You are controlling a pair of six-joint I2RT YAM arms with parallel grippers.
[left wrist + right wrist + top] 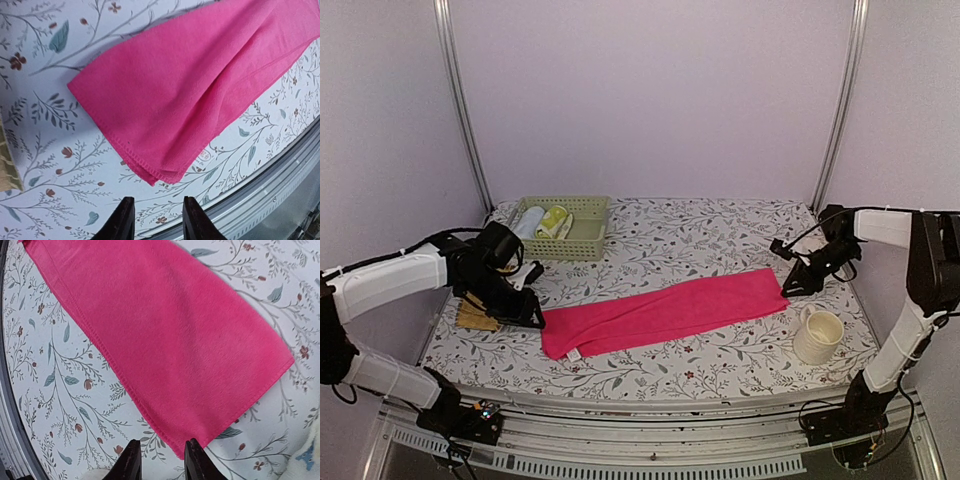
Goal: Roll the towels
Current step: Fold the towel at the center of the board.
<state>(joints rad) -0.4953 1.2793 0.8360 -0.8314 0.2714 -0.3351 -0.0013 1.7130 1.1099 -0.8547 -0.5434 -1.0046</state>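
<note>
Left claw (pixel 156 212) sits with its fingers apart and nothing between them, hovering just off the left end of the long bright pink cloth towel (pixel 200 85). Same deal on the other side: the right claw (pixel 162 454) is spread too, and the towel's right-hand corner lies just in front of the gap, not pinched.

The towel itself is stretched out flat on the floral-print worktop (pixel 720 225), running at a slant from near the front-left up toward the right edge. Its left end looks doubled over, with layered edges showing in the left wrist view, and a small white tag (pixel 575 353) pokes out at the front-left tip.

A cream ceramic mug (pixel 818 336) stands near the front-right corner, just below the towel's right end and not touching it. A tan woven straw mat (pixel 478 315) lies by the left edge, partly under the left arm. A pale green slotted plastic basket (pixel 582 243) sits at the back-left with some rolled-up stuff inside; can't really tell what.
</note>
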